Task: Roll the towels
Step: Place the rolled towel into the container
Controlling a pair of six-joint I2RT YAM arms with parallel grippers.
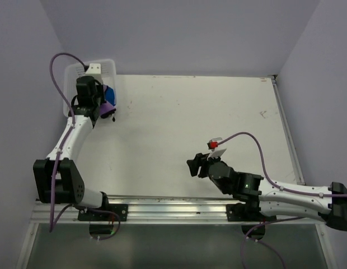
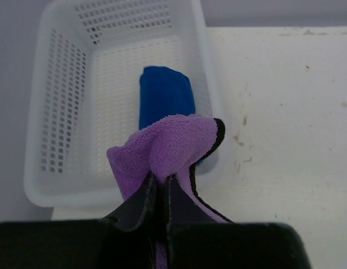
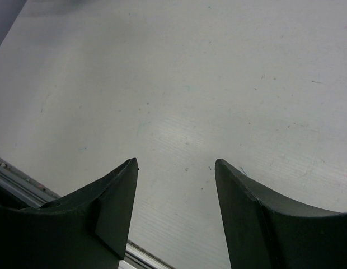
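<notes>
Left wrist camera is showing the left claw (image 2: pixel 161 182) clenching on a fold of the purple towel (image 2: pixel 173 143), which is bunching up over the near wall of the white mesh basket (image 2: pixel 56 129). Beyond it, the rolled blue towel (image 2: pixel 165 95) is lying on the basket floor. Across the workspace, the right claw (image 3: pixel 176 165) is hovering released, jaws standing apart, above the tabletop (image 3: pixel 190 67).

Soft, even light keeps the flat white tabletop (image 1: pixel 179 123) bright, with only faint shadows and no harsh glare. In the left wrist view the black two-finger left gripper (image 2: pixel 161 179) at 6 o'clock is blurred, while the fleecy purple towel (image 2: pixel 173 140) is sharper. The black two-finger right gripper (image 3: pixel 176 163) shows soft edges at 5 and 7 o'clock.
</notes>
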